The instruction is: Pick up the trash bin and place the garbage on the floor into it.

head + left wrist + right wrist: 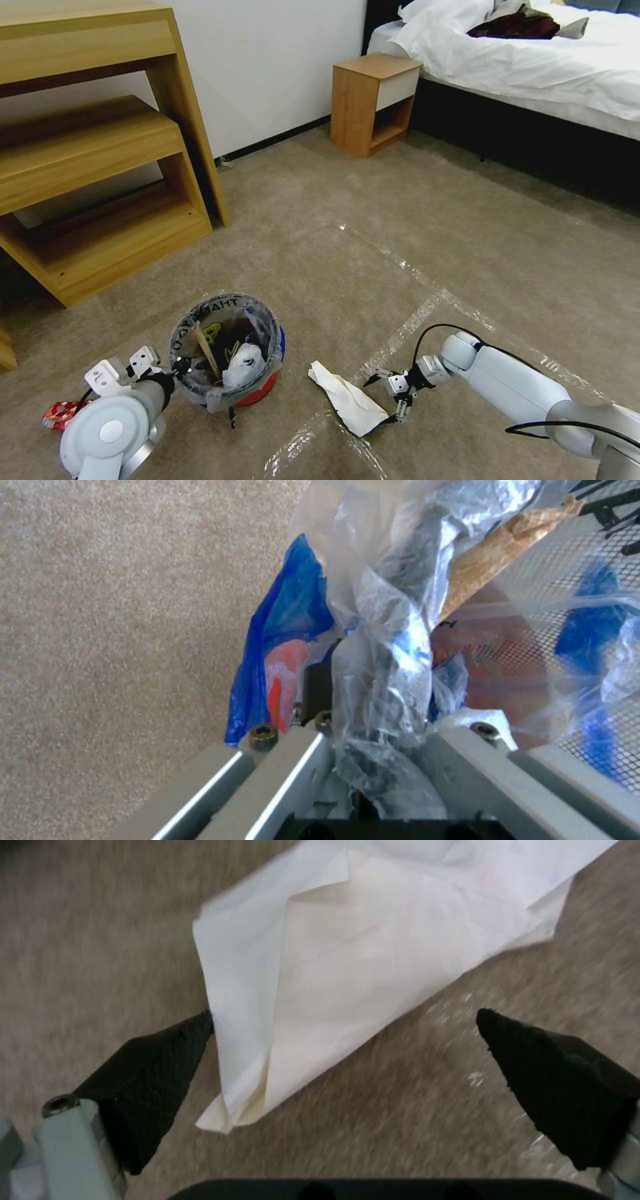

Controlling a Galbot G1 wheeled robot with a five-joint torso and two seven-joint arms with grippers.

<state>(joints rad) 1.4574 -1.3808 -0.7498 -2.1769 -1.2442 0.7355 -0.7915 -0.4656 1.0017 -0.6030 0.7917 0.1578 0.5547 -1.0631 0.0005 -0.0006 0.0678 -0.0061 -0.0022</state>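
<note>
- The white paper lies flat on the floor, just beside the bin on its right, its long axis running from the bin's foot out toward the right gripper.
- That gripper is low over the paper's near tip, spread wide; in the right wrist view the paper narrows to a point between the two black fingertips, one brushing its edge, the other well apart over a tape line.
- My read: the grasp turns on closing across the narrow tip, since the sheet widens away from the gripper.
- The left gripper is at the bin's left rim, pressed together on the clear bag liner; the bin looks lifted slightly, though I cannot be sure.
- The right arm is the nearer to the paper by far.
- A red wrapper lies on the floor left of the left arm, partly hidden by it.
- Inside the bin a stick and a white wad show; the rest is hard to make out through the liner.
- The paper's far end is cut off in the right wrist view.
</note>
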